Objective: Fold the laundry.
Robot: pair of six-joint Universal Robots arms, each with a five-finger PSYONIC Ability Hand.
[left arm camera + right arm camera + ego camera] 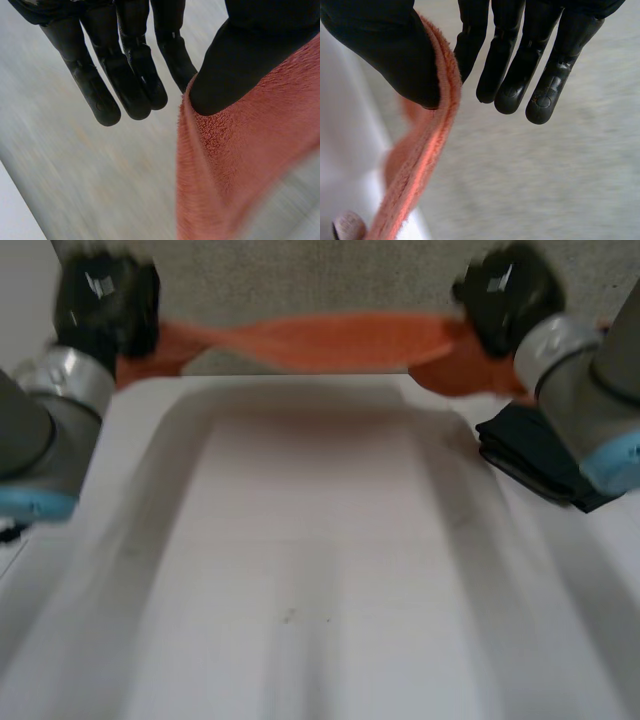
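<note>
An orange towel [320, 340] hangs stretched and slightly twisted in the air past the table's far edge, between my two hands. My left hand [105, 300] holds its left end, and my right hand [510, 295] holds its right end. In the left wrist view the thumb [235, 65] presses on the towel [240, 165] beside the straight fingers [125, 80]. In the right wrist view the towel's edge [427, 160] runs between the thumb [385, 50] and the nearest finger [475, 45], pinched there.
The white table [320, 590] spreads below and in front of the towel. A dark folded cloth [530, 455] lies on its right side, next to my right arm. A grey wall lies beyond the far edge.
</note>
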